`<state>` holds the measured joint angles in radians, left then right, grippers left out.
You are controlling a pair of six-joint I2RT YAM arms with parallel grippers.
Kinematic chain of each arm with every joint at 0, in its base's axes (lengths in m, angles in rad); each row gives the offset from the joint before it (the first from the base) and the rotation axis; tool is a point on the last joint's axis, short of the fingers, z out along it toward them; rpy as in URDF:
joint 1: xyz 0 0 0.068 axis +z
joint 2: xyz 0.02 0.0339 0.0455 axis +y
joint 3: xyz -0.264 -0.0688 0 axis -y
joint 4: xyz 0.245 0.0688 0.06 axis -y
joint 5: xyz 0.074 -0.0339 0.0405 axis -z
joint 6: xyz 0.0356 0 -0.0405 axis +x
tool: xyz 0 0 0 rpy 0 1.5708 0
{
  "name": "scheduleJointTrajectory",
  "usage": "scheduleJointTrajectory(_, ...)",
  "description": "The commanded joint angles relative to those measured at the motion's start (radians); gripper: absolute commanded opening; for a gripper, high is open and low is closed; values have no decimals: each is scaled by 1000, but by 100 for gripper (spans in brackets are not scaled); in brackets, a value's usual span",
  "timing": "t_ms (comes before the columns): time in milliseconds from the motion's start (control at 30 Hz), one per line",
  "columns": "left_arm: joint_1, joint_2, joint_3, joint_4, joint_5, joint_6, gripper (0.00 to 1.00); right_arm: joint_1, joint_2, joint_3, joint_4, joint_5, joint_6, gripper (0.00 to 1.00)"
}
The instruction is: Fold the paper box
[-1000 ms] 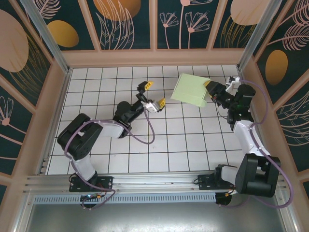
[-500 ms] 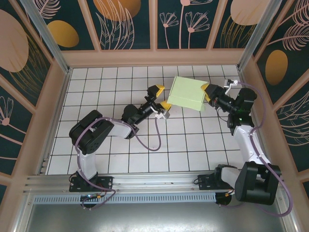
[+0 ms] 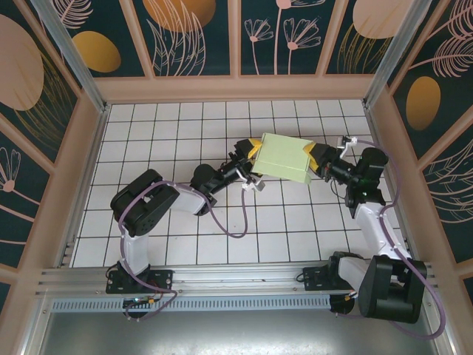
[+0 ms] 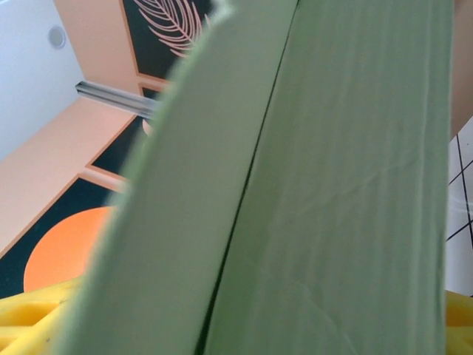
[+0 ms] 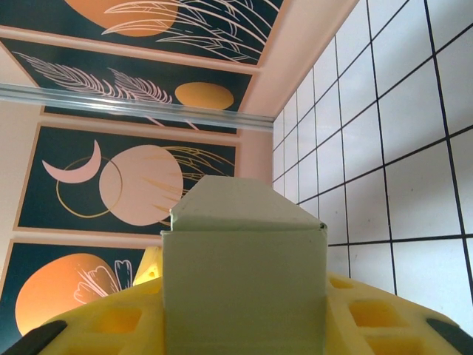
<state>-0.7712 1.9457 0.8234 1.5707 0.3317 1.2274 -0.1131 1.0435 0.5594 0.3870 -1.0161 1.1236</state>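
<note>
**Mint box between two arms, right of centre**

In the overhead view the pale mint-green paper box (image 3: pixel 283 157) of thin matte card sits right of centre in the upper half of the frame, over the white tiled table (image 3: pixel 185 126) with its black grid lines. It is partly folded. A broad flat face is turned up towards the camera, and a narrower panel is creased down along its lower edge. I cannot tell whether any part of it touches the tiles.

The right gripper (image 3: pixel 319 158), black with yellow fingers, comes in from the right side of the frame and is clamped on the box's right-hand end. In its own wrist camera the card (image 5: pixel 244 259) stands upright in the lower middle of the picture with a pointed flap on top. It is squeezed between the two yellow fingers (image 5: pixel 111 322) at the bottom corners.

The left gripper (image 3: pixel 253 164) reaches in from the left and meets the box's left edge, with one yellow fingertip showing at the upper corner of the card. In the left wrist camera the green card (image 4: pixel 310 185) runs diagonally with a dark crease line down it, and there are slivers of yellow finger (image 4: pixel 37 325) at the bottom left and bottom right. The jaws stand on either side of the card, but I cannot tell whether they are pressing it or still hang loose.

Behind the table rise dark teal wall panels (image 3: pixel 192 29) painted with orange discs and pale plants.
</note>
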Motion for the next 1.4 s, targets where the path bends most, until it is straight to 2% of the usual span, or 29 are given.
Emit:
scheduleJointTrajectory(0, -10, 4, -2, 87, 13, 0, 77, 13, -13, -24, 21, -49, 11, 37)
scheduleJointTrajectory(133, -12, 9, -8, 87, 12, 2, 73, 15, -15, -29, 18, -56, 16, 37)
scheduleJointTrajectory(433, -13, 10, -16, 107, 9, -9, 54, 15, -22, -23, 6, -52, 22, 38)
scheduleJointTrajectory(533, -12, 10, -23, 124, 8, -24, 42, 16, -22, -19, -2, -48, 19, 38)
scheduleJointTrajectory(700, -12, 7, -39, 143, 0, -37, 38, 25, -23, -14, -14, -27, 19, 40)
scheduleJointTrajectory(800, -12, 3, -50, 142, -8, -42, 34, 28, -23, -4, -28, -10, 11, 47)
scheduleJointTrajectory(867, -13, 4, -54, 117, -22, -44, 32, 27, -29, 10, -57, 7, -13, 62)
scheduleJointTrajectory(933, -11, 5, -62, 113, -45, -81, 33, 27, -45, 33, -124, 46, -85, 74)
scheduleJointTrajectory(1033, -11, -1, -87, 105, -81, -161, 33, 17, -68, 89, -290, 136, -243, 81)
scheduleJointTrajectory(1233, -12, -64, -162, -28, -165, -283, 34, -18, -140, 157, -479, 336, -469, 83)
scheduleJointTrajectory(1367, -12, -152, -239, -175, -220, -396, 35, -17, -163, 204, -581, 410, -653, 80)
